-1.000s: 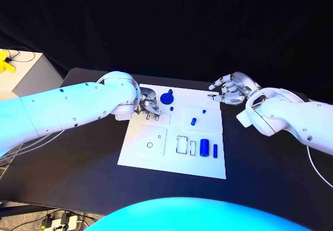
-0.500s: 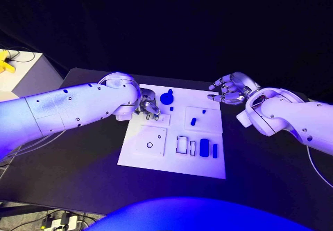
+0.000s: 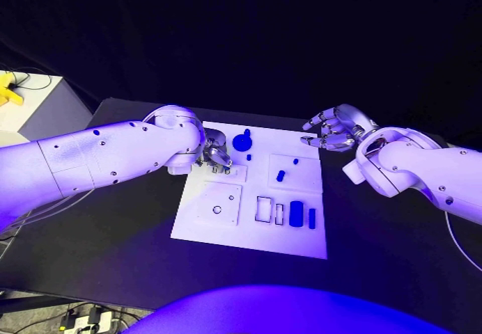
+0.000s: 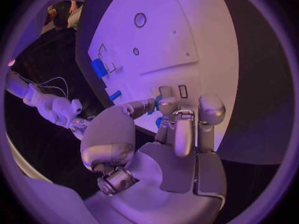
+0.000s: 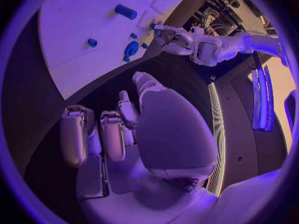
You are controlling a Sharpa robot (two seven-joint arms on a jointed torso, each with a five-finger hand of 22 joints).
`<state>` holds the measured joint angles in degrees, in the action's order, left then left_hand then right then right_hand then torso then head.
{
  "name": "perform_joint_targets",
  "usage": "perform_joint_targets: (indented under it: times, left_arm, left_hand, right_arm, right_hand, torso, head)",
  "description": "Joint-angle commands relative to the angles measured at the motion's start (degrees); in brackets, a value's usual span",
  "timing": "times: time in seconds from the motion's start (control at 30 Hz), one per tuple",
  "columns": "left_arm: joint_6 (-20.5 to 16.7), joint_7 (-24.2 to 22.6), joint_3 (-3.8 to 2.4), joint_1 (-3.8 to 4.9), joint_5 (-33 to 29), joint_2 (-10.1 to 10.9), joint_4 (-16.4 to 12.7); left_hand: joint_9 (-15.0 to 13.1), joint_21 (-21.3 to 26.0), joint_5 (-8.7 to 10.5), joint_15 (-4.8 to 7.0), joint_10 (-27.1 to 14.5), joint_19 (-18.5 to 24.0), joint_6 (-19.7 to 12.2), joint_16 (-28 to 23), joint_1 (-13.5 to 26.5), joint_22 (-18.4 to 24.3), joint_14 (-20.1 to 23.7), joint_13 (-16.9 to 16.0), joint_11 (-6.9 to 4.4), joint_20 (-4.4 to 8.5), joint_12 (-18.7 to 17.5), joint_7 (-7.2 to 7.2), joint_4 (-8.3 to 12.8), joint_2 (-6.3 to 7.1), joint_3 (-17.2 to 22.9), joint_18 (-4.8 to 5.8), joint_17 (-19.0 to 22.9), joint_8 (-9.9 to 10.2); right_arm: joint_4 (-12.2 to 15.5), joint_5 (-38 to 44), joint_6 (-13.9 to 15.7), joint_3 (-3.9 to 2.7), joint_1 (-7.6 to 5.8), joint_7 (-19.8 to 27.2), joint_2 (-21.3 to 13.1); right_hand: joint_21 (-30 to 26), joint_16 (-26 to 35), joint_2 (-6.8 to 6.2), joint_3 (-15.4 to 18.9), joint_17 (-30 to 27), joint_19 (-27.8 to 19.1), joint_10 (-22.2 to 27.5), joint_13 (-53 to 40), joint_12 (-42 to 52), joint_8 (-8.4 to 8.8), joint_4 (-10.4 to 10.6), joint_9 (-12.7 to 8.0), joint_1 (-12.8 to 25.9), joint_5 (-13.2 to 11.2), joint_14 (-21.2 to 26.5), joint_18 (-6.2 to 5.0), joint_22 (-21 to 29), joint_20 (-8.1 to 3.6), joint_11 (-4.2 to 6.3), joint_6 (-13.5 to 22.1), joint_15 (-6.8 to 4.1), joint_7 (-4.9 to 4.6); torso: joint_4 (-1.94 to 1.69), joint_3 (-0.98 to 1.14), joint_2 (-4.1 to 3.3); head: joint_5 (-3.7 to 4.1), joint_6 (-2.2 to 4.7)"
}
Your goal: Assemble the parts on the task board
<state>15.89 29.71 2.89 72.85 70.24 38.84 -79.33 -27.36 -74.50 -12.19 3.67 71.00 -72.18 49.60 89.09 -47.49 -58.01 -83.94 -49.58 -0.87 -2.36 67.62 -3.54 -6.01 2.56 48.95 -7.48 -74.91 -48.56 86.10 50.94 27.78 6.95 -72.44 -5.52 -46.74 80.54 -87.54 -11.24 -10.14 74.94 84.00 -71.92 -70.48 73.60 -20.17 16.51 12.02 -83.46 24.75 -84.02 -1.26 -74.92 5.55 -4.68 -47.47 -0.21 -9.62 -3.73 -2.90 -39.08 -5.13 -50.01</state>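
Observation:
The white task board (image 3: pixel 226 226) lies in the middle of the black table. My left hand (image 3: pixel 213 155) is low over the board's far left part, beside small slots. In the left wrist view the thumb and a finger pinch a small blue part (image 4: pixel 159 120) just above the board (image 4: pixel 187 30). A round blue knob (image 3: pixel 242 142) stands right of that hand. A blue cylinder (image 3: pixel 295 212) and a thin blue bar (image 3: pixel 311 218) lie near the recesses on the board's right side. My right hand (image 3: pixel 331 129) hovers off the board's far right corner, fingers curled in on nothing.
Small blue pieces (image 3: pixel 280 175) (image 3: pixel 294 161) sit on the board's right square. Two round holes (image 3: pixel 217 209) mark the near left square. A pale cabinet (image 3: pixel 35 104) stands off the table's far left. Bare black table (image 3: pixel 120 243) surrounds the board.

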Motion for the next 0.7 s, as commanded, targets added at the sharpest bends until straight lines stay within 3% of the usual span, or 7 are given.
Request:
perform_joint_targets:
  times: [0.03,0.7]
  left_arm:
    - [1.8,-0.1,0.02,0.0,0.9,0.0,-0.3]
    - [3.5,0.1,0.31,-0.12,1.1,-0.3,-0.2]
  left_hand:
    - [0.1,-0.3,-0.38,0.44,0.4,-0.4,0.6,0.3,-0.8,-0.1,-5.6,0.0,-0.09,0.05,0.3,0.38,9.9,-1.19,10.3,1.0,-13.7,-0.1]
    - [0.2,-0.4,-0.31,0.44,0.3,-0.4,0.7,0.3,-0.8,-0.1,-5.7,0.1,-0.09,0.05,0.2,0.38,9.9,-1.28,10.4,1.02,-13.7,-0.1]
  right_arm:
    - [0.1,0.6,-0.7,-0.02,0.04,0.4,0.0]
    - [0.0,0.6,-0.8,-0.02,0.04,0.5,0.0]
  right_hand:
    - [-0.2,0.1,0.02,-0.2,10.4,1.9,0.4,0.1,0.0,0.25,0.0,-0.1,0.5,0.3,-4.6,-1.15,-7.9,0.53,-0.11,0.5,0.55,-0.06]
    - [-0.3,0.1,-0.16,-0.6,10.4,1.9,0.4,0.1,0.0,0.24,-0.1,-0.1,0.8,0.4,-4.6,-1.15,-7.9,0.54,-0.11,0.5,0.56,-0.07]
  torso:
    - [-0.02,0.0,-0.01]
    - [-0.01,0.01,-0.04]
  head:
    - [-0.03,0.01]
    - [-0.1,0.01]
